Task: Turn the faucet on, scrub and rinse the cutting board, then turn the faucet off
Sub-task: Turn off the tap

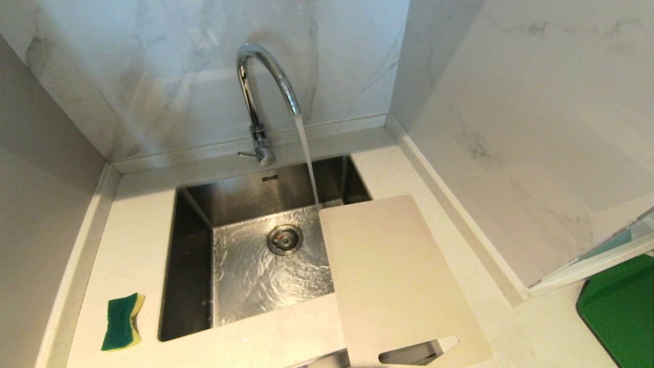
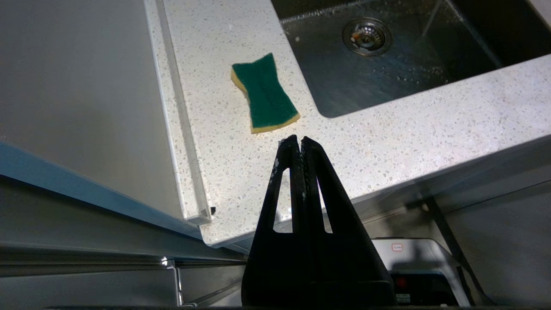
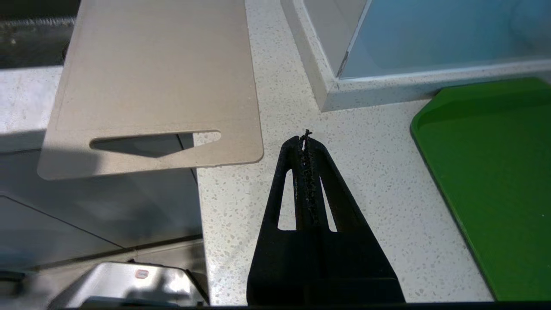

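Overhead, a speckled white countertop [image 1: 138,240] is seen set into a marble-walled corner, with a steel sink [image 1: 245,266] sunk in it. Water is poured from the faucet [image 1: 263,92] into the basin. The cutting board [image 1: 398,276] is laid across the sink's right rim, its slotted end overhanging the counter's front edge. A green-and-yellow sponge [image 1: 121,322] is placed left of the sink. Only in the wrist views are the left gripper [image 2: 300,140] and right gripper [image 3: 306,138] shown, both pressed closed and empty, above the counter's front. A green mat [image 3: 495,172] is found on the right.

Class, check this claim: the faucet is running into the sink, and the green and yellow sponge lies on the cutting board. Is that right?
Not quite. The faucet is running, but the head view shows the sponge on the counter left of the sink, well apart from the cutting board.
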